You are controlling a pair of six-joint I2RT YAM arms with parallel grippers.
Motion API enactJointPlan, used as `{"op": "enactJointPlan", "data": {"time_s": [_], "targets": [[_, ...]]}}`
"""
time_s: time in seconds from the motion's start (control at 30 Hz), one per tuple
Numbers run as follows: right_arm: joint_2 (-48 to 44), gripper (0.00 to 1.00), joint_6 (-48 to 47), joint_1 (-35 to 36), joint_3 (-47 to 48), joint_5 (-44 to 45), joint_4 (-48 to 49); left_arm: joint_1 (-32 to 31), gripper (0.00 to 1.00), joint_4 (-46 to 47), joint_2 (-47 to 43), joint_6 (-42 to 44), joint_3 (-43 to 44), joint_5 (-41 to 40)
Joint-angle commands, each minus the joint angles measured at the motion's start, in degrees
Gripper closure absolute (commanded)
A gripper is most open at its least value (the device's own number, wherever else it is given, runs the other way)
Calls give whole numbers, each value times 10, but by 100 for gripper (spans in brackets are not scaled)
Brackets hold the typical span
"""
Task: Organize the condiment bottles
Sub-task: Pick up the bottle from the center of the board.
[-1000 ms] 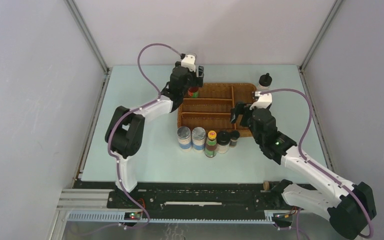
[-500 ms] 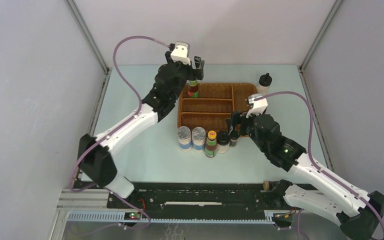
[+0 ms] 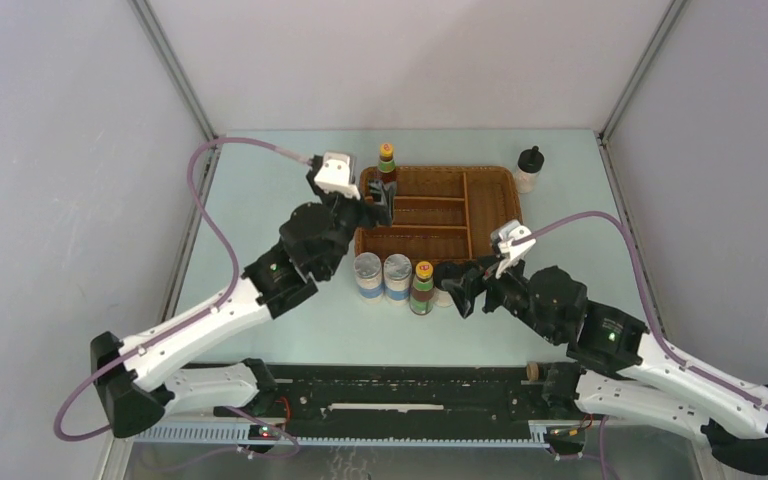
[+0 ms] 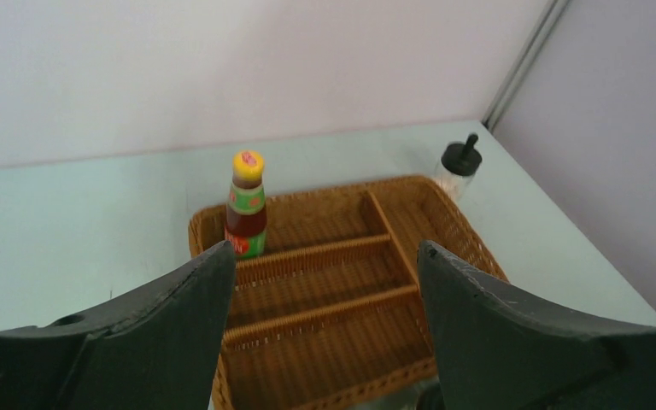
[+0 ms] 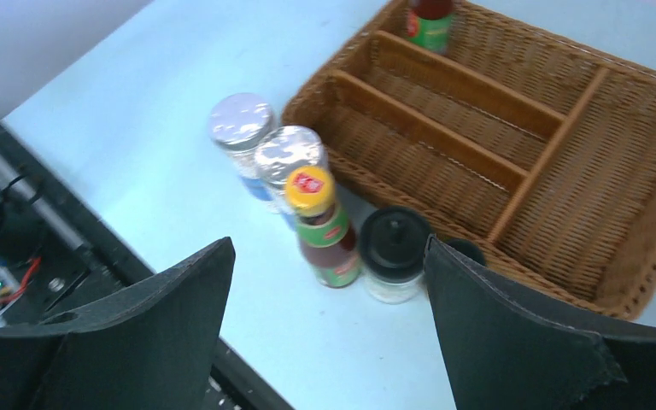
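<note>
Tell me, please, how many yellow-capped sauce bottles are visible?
2. The first sauce bottle stands inside the wicker tray, in its far-left corner; the second sauce bottle stands outside its near edge, between a silver-topped shaker and a black-capped bottle.

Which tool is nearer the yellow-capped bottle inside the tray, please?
Left: the left tool hovers just short of the bottle; the right tool is past the tray's near edge.

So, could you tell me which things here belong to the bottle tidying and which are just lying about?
Job: far sauce bottle; near sauce bottle; shaker at the row's end; shaker next to it; black-capped jar in the row; black-capped bottle at the far right; wicker tray.
Not the job's own: table.
</note>
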Motion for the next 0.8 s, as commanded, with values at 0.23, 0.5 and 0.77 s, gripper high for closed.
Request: {"op": "enactJointPlan", "data": {"time_s": [0.23,0.5,0.77], "targets": [[-9,10,-58,99,-68,16,104,-110,18,-64,-115,-69,-106,-138],[16,10,-90,101,-130,26,234,-130,17,-71,-169,-87,-150,-154],[50,11,-115,70,-174,9,353,-139,17,-75,-187,-91,-174,-158]]}}
